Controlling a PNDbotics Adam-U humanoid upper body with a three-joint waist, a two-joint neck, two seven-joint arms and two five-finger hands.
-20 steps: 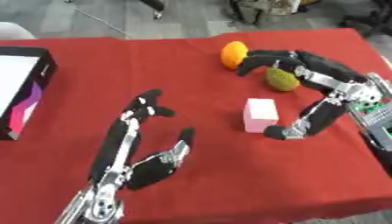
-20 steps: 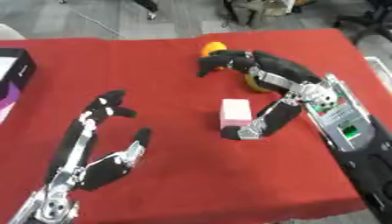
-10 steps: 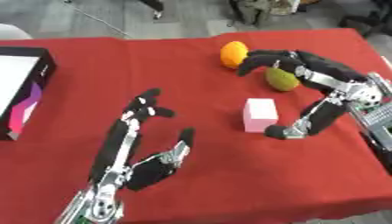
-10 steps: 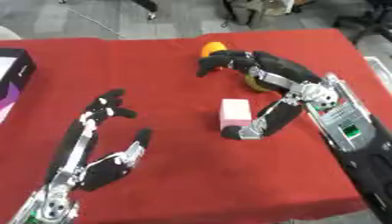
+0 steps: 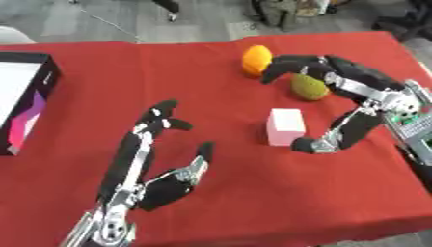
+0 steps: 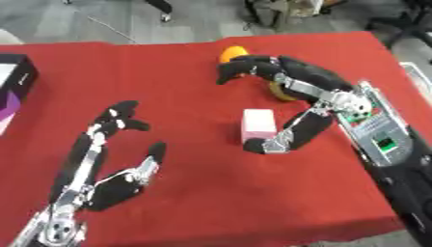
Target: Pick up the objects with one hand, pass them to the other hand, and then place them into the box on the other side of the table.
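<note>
In the left eye view, almost nothing is seen to have changed over the last second: the right hand [image 5: 337,77] stays arched over the worktop [image 5: 253,202], fingers spread apart and nothing held, so no pick has been started. Under its fingers lies one green fruit [image 5: 309,87]; just beyond its fingertips one orange [image 5: 256,60]; beside its thumb one pink block [image 5: 285,126].

In the right eye view, the left hand [image 6: 114,185] rests open and empty, and what seems to be one box [image 6: 13,84] lies to the left of it, at the picture's left edge.
</note>
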